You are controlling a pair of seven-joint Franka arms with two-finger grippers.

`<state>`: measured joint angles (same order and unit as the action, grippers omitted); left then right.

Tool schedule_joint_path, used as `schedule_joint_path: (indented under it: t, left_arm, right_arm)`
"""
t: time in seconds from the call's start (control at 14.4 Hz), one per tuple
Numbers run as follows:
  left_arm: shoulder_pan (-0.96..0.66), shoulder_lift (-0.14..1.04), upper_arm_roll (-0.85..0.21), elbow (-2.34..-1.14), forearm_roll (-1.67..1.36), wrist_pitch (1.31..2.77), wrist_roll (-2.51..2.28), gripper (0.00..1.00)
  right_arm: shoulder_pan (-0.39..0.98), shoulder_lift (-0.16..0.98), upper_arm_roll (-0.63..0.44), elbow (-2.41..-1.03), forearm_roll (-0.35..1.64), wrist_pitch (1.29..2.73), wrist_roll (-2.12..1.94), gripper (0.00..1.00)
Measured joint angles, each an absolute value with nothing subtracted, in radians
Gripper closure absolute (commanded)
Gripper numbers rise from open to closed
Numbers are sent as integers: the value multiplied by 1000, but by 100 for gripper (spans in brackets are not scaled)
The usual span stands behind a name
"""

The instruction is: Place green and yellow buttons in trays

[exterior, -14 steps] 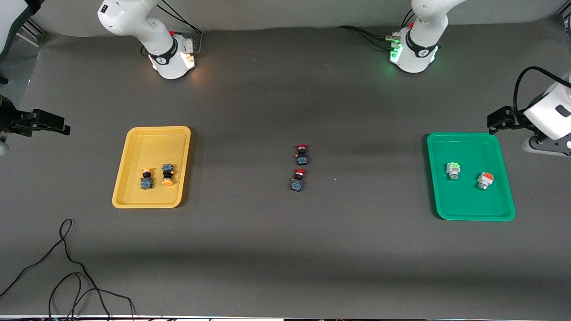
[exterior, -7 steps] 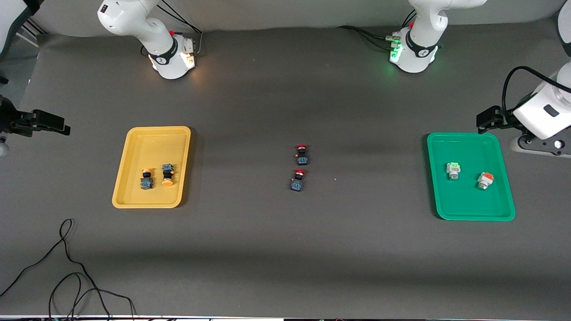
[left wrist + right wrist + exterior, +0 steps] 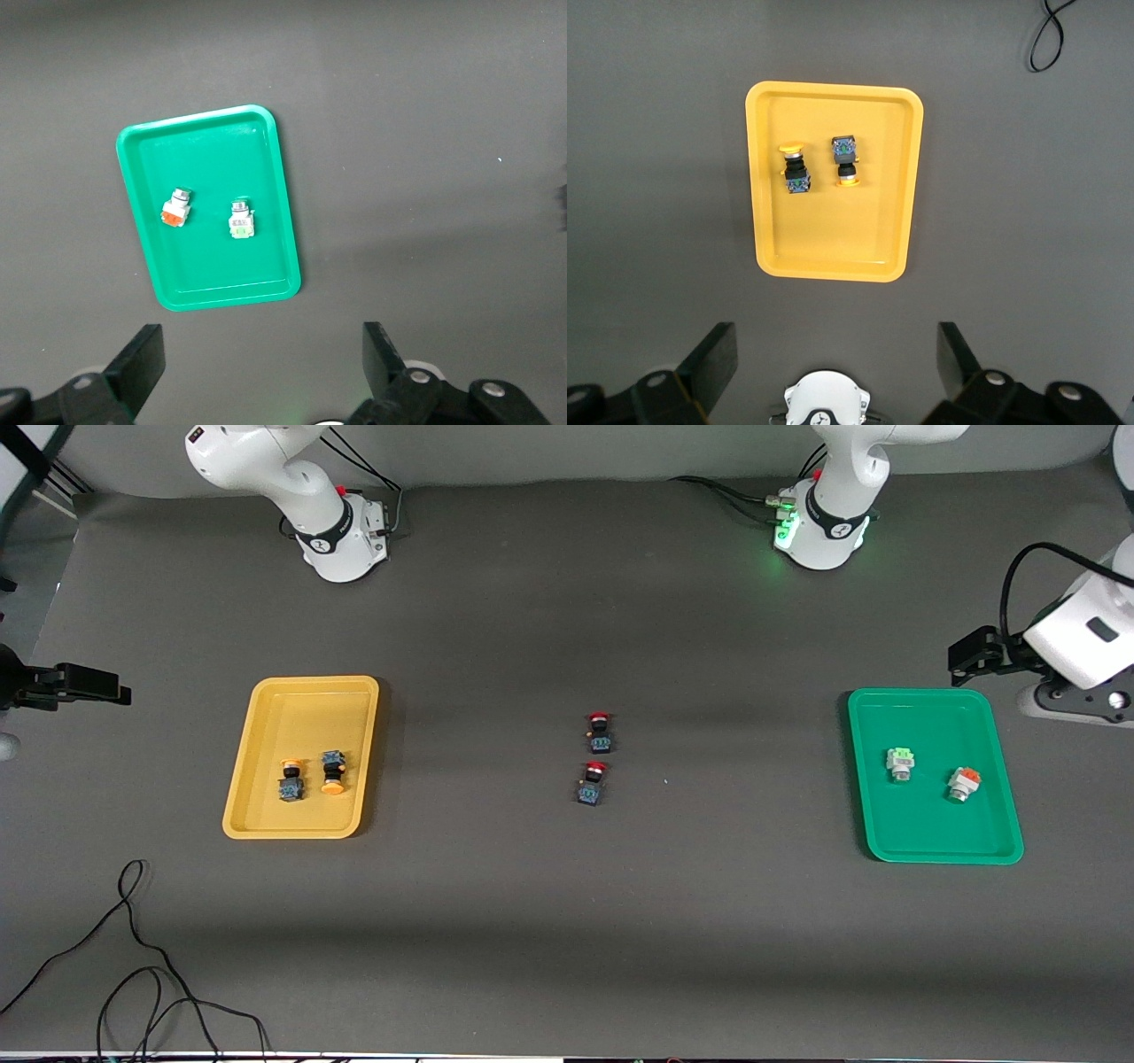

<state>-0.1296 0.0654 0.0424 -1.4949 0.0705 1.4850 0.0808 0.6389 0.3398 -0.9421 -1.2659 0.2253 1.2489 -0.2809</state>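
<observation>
The yellow tray (image 3: 266,717) lies toward the right arm's end and holds two yellow-capped black-blue switches (image 3: 290,779) (image 3: 332,772). It also shows in the right wrist view (image 3: 771,221) with both switches (image 3: 796,168) (image 3: 846,161). The green tray (image 3: 930,824) lies toward the left arm's end and holds a green-topped white switch (image 3: 900,763) and an orange-topped white switch (image 3: 963,783). It also shows in the left wrist view (image 3: 213,274). My left gripper (image 3: 263,345) is open and empty, high over the table beside the green tray. My right gripper (image 3: 837,350) is open and empty, high beside the yellow tray.
Two red-capped black-blue switches (image 3: 600,732) (image 3: 592,783) lie on the dark mat midway between the trays. A loose black cable (image 3: 133,957) curls at the table's near corner, at the right arm's end. The arm bases (image 3: 341,540) (image 3: 824,531) stand along the farthest edge.
The left arm's hand has lifted a little by the green tray. The right arm's hand has shifted slightly toward its table end. The right base's orange light is off. Switches and trays have not moved.
</observation>
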Motion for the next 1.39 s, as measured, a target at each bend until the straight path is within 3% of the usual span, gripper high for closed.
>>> schedule_joint_path:
  t: [0.42,0.84,1.11,1.39]
  left_arm:
    - [-124,54,70,-1522,47,1527,81,1]
    - [-117,54,77,-1535,-15,1550,81,1]
    - [-117,54,76,-1535,-17,1549,81,1]
    - [-117,53,76,-1535,-16,1548,81,1]
  right_arm:
    - [424,225,-535,-1275,78,1235,-94,0]
    - [145,134,-218,-1381,19,1272,-82,0]
    - [23,10,-72,-1560,10,1384,-81,0]
    - [18,-55,-51,-1661,8,1460,-78,0]
